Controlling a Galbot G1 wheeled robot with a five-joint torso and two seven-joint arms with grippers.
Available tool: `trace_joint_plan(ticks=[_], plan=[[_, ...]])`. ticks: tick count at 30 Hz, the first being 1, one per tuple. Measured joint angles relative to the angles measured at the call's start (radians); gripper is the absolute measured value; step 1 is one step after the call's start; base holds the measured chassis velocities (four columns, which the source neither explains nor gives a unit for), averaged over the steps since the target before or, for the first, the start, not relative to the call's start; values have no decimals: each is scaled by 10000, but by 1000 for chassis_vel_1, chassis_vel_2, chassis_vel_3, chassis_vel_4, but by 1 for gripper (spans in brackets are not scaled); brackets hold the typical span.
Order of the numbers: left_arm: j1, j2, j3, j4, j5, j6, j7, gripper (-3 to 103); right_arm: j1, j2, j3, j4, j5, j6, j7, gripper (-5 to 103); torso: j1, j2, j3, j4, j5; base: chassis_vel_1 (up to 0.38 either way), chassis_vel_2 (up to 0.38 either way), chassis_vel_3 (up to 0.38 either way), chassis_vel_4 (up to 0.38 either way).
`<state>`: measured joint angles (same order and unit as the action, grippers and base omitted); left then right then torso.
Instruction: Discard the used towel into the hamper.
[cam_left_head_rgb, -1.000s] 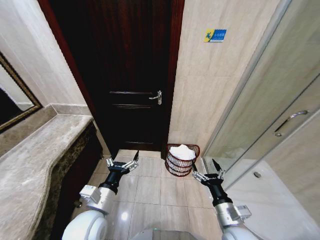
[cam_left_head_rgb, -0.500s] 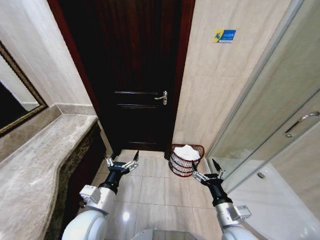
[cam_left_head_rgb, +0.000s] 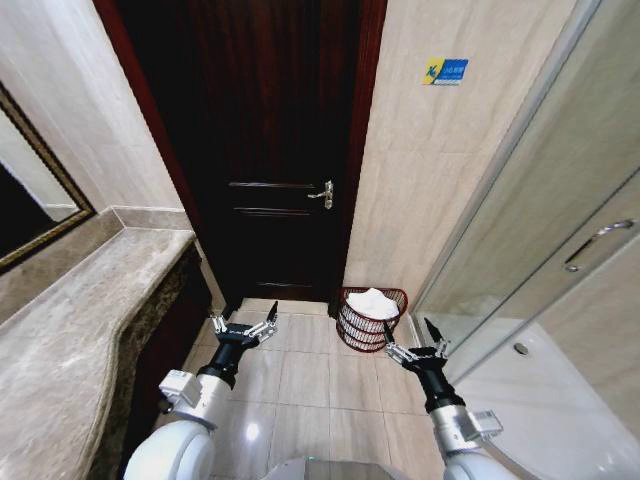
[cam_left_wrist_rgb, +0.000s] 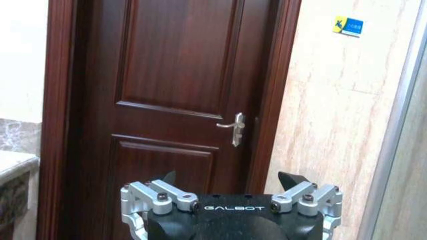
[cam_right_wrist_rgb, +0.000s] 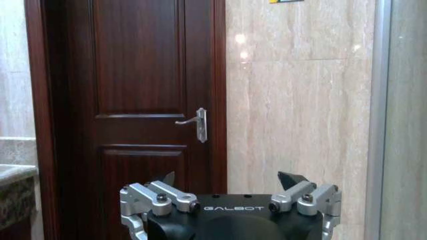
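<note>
**Two empty hands, towel in the hamper**

Both hands are held well above the tiled floor (cam_left_head_rgb: 300, 375), fingers spread wide and gripping nothing. The left hand (cam_left_head_rgb: 245, 322) points toward the dark wooden door (cam_left_head_rgb: 270, 150); the right hand (cam_left_head_rgb: 413, 340) points toward the door's right edge and the wall (cam_left_head_rgb: 420, 190) beside it. In the wrist views each hand, left (cam_left_wrist_rgb: 231, 181) and right (cam_right_wrist_rgb: 230, 180), shows its two fingertips well apart with the door, its handle (cam_right_wrist_rgb: 198, 124) and the tiled wall beyond them.

The hamper (cam_left_head_rgb: 372, 320) stands on the floor against the wall, just beside the door frame and near the shower screen. A white towel (cam_left_head_rgb: 375, 303) lies bunched inside it, heaped to about the rim, so the task looks finished or nearly so.

From the hands, the hamper lies ahead and between them, though clearly nearer the right hand, just forward of it and a little toward the left one. The left hand is well apart from it, across the floor. The hamper stands upright, its open mouth facing up. A marble worktop (cam_left_head_rgb: 80, 330) runs along the robot's left side.
</note>
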<state>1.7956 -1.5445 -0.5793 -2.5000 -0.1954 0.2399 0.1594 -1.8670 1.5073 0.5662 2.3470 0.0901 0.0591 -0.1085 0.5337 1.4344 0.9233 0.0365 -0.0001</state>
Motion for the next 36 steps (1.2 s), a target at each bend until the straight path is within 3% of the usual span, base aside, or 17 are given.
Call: trace_joint_plan(ticks=[36], plan=[[1, 0, 0, 0, 0, 0, 0, 100, -1, 0, -1, 0, 0, 0, 0, 100, -6, 2, -2, 1, 1, 111, -108, -110, 112]])
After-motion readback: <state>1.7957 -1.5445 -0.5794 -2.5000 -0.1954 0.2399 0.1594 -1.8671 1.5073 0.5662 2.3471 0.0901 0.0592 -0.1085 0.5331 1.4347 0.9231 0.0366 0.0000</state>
